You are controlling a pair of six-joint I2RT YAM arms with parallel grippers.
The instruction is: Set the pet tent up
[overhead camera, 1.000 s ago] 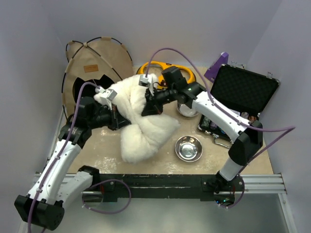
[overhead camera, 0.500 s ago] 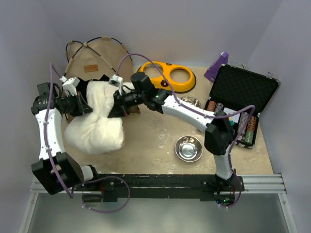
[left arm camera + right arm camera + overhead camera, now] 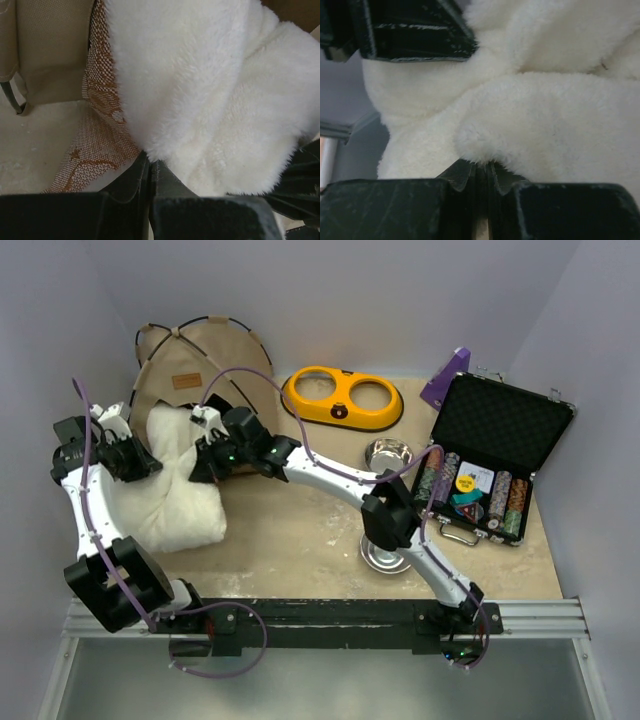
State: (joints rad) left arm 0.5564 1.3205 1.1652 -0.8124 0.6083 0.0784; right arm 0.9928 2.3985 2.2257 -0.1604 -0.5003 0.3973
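The tan pet tent point(image 3: 205, 355) with thin black poles and a brown label patch point(image 3: 187, 381) stands at the back left; its fabric also shows in the left wrist view point(image 3: 50, 50). A white fluffy cushion point(image 3: 175, 502) with a patterned beige underside point(image 3: 100, 130) lies folded right in front of the tent. My left gripper point(image 3: 146, 462) is shut on the cushion's left edge point(image 3: 210, 90), its fingertips pinching the fur. My right gripper point(image 3: 200, 460) is shut on the cushion's right edge point(image 3: 545, 115). The tent's door is hidden behind the cushion and arms.
A yellow double-bowl feeder point(image 3: 342, 398) lies at the back middle. One steel bowl point(image 3: 388, 453) sits beside an open black case point(image 3: 495, 460) of poker chips; another bowl point(image 3: 376, 556) is partly under my right arm. A purple object point(image 3: 447, 377) stands behind the case. A wall is close on the left.
Both arms have carried the cushion from the middle of the table to the left, up against the tent's front. The feeder is now uncovered.
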